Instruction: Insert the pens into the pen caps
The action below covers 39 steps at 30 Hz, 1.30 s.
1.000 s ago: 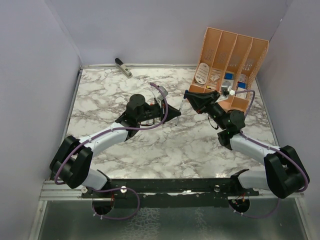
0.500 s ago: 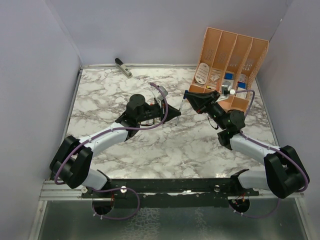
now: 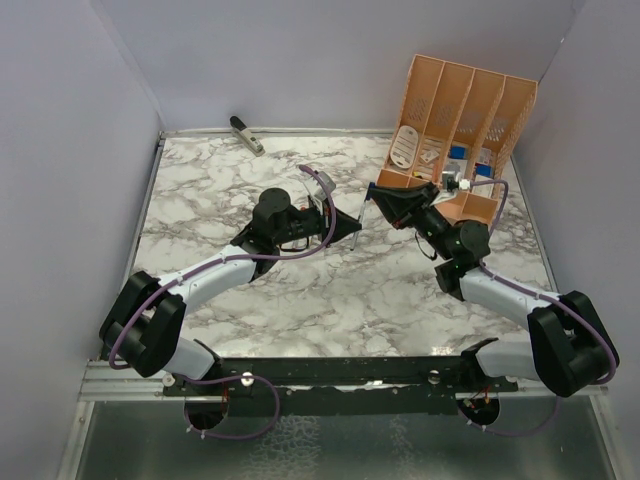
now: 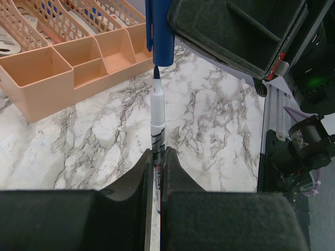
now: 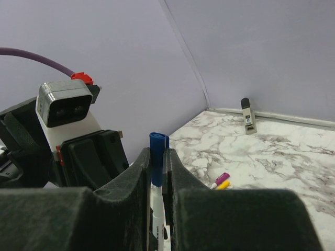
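- Above the middle of the table (image 3: 300, 290), the two arms are facing each other tip to tip, and a capping step is taking place.
- The left pincer (image 4: 158, 155) is pinching a pen (image 4: 157, 112), its nib just at the mouth of the blue cap (image 4: 159, 31).
- The right pincer (image 5: 157, 152) is pinching that cap.
- The next move is probably calling for one shared axis and a steady push until the cap seats.
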Each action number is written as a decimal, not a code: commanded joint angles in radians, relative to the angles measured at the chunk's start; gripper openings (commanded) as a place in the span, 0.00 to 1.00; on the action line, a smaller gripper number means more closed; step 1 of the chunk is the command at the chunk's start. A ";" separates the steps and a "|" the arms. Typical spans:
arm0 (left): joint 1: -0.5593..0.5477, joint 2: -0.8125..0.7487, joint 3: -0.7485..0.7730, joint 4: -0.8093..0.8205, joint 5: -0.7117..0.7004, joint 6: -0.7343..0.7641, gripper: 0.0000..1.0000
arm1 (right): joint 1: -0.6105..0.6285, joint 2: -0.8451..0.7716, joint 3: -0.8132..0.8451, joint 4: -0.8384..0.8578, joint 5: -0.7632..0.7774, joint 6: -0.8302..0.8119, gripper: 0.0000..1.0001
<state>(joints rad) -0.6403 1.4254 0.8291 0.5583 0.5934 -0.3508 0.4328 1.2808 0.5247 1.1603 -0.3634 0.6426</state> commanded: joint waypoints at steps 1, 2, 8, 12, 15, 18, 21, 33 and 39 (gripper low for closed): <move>0.003 0.006 0.007 0.035 -0.017 -0.008 0.00 | 0.009 -0.008 -0.018 0.018 -0.032 0.003 0.01; 0.004 0.007 0.008 0.035 -0.015 -0.007 0.00 | 0.009 -0.008 -0.019 0.018 -0.034 0.002 0.01; 0.004 0.009 0.010 0.035 -0.008 -0.010 0.00 | 0.012 -0.002 -0.028 0.032 -0.026 -0.010 0.01; 0.004 0.011 0.010 0.035 -0.002 -0.011 0.00 | 0.013 0.008 -0.017 0.050 -0.012 -0.022 0.01; 0.004 0.012 0.010 0.035 0.000 -0.012 0.00 | 0.013 0.022 0.006 0.064 -0.005 -0.035 0.01; 0.004 0.009 0.007 0.035 -0.001 -0.011 0.00 | 0.014 0.032 0.030 0.063 -0.003 -0.047 0.01; 0.002 0.000 0.003 0.035 -0.010 -0.010 0.00 | 0.013 0.031 0.034 0.056 -0.005 -0.055 0.01; 0.004 -0.005 0.000 0.035 -0.018 -0.008 0.00 | 0.014 0.019 -0.005 0.037 -0.012 -0.057 0.01; 0.003 -0.006 -0.001 0.035 -0.023 -0.008 0.00 | 0.014 0.012 -0.017 0.032 -0.015 -0.051 0.01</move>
<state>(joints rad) -0.6403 1.4292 0.8291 0.5575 0.5896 -0.3542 0.4393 1.3079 0.5247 1.1854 -0.3660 0.6044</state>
